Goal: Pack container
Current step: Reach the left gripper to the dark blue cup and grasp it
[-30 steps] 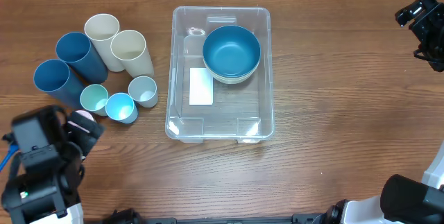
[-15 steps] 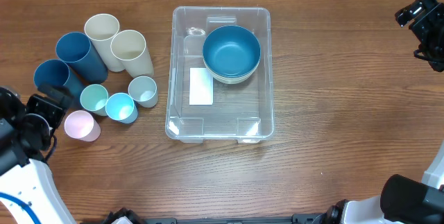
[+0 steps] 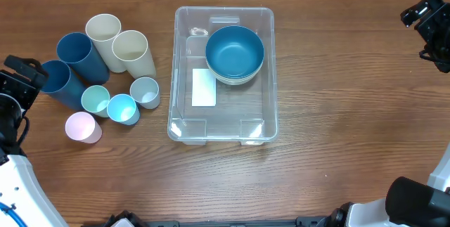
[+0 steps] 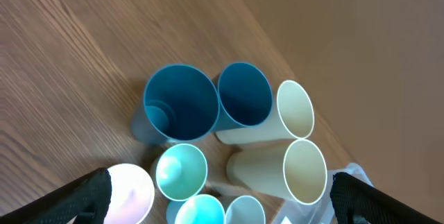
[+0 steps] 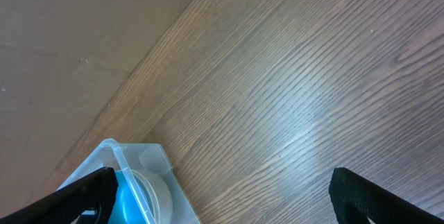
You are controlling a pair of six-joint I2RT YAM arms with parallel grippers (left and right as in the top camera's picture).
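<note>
Overhead: container (image 3: pixel 226 120) on wood-grain table (image 3: pixel 351 114)

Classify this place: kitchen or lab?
Probably a robot lab bench: a left gripper and right gripper flank a wood-grain table, with a clear container and plastic cups staged for packing.

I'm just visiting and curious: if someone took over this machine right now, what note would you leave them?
Left gripper: open, empty, beside the dark blue cups.
Right gripper: open, empty, far right of the table.
Container: mid-table, holding a blue bowl at its far end.
Done: bowl packed.
Left: eight cups, standing left of the container, to go in.
</note>
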